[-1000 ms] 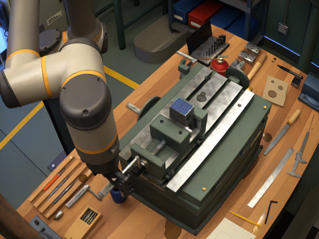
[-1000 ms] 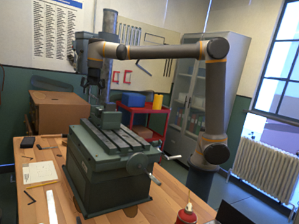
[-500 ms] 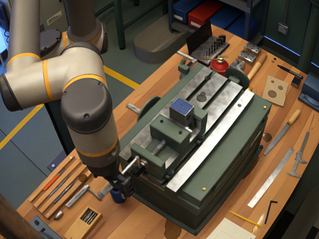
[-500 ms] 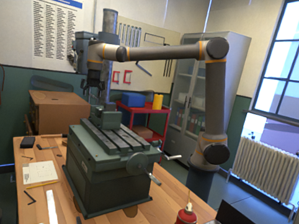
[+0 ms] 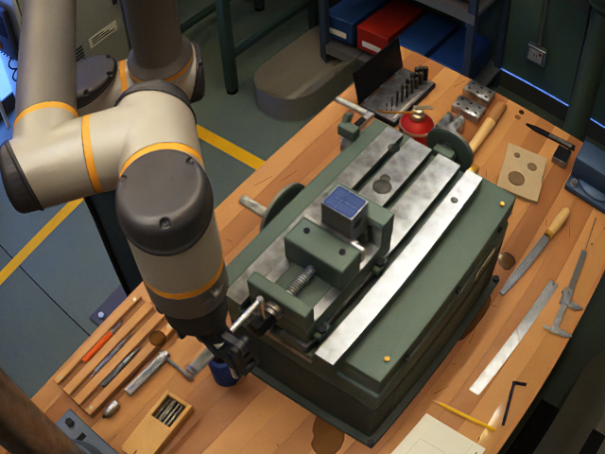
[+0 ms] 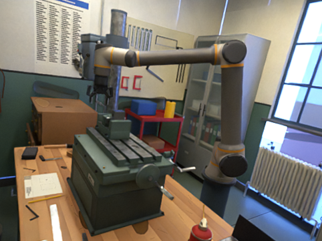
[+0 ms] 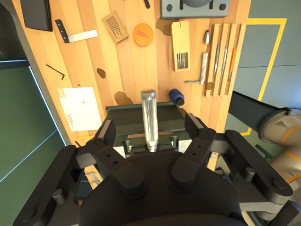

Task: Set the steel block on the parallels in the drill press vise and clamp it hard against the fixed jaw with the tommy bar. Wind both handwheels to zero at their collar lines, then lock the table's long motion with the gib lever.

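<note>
My gripper point(image 7: 150, 128) point(image 5: 239, 349) is open and holds nothing; it hovers above the screw end of the green vise point(image 5: 322, 254), with the steel tommy bar point(image 7: 149, 119) point(image 5: 247, 313) between its spread fingers. The steel block point(image 5: 344, 209), its top blue with scribed lines, sits in the vise between the moving jaw point(image 5: 322, 247) and the fixed jaw point(image 5: 380, 222). One handwheel point(image 5: 281, 201) is on the table's left side, another point(image 5: 450, 145) at its far end. I can make out the gib lever.
The green cross-slide table point(image 5: 386, 273) stands under the vise. A blue bottle point(image 7: 177, 96) and a wooden tool tray point(image 5: 115, 349) lie on the bench below the gripper. A red oil can point(image 5: 416, 124), a file point(image 5: 535, 251) and a steel rule point(image 5: 513, 337) lie farther off.
</note>
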Robot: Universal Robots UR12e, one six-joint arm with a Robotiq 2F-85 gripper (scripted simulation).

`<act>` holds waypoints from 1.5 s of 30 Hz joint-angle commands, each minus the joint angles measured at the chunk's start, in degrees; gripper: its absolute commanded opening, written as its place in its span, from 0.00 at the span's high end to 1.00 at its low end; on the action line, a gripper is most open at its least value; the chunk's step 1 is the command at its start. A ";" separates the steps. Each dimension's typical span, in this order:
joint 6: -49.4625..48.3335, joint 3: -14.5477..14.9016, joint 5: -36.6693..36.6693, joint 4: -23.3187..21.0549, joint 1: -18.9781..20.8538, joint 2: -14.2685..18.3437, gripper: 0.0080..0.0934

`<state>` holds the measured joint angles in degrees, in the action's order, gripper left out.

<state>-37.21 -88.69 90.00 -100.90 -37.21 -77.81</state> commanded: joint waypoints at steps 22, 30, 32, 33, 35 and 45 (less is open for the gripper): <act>0.00 0.05 0.00 -0.02 0.00 -0.03 0.51; 0.00 0.05 0.00 -0.02 0.00 -0.03 0.70; 0.00 0.05 0.00 -0.02 0.00 -0.03 0.74; 0.00 0.05 0.00 -0.02 0.00 -0.03 0.77; 0.00 0.05 0.00 -0.02 0.00 -0.03 0.81; -0.03 -0.02 0.00 -0.03 -0.03 -0.10 1.00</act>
<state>-37.22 -88.73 89.99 -100.92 -37.22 -77.85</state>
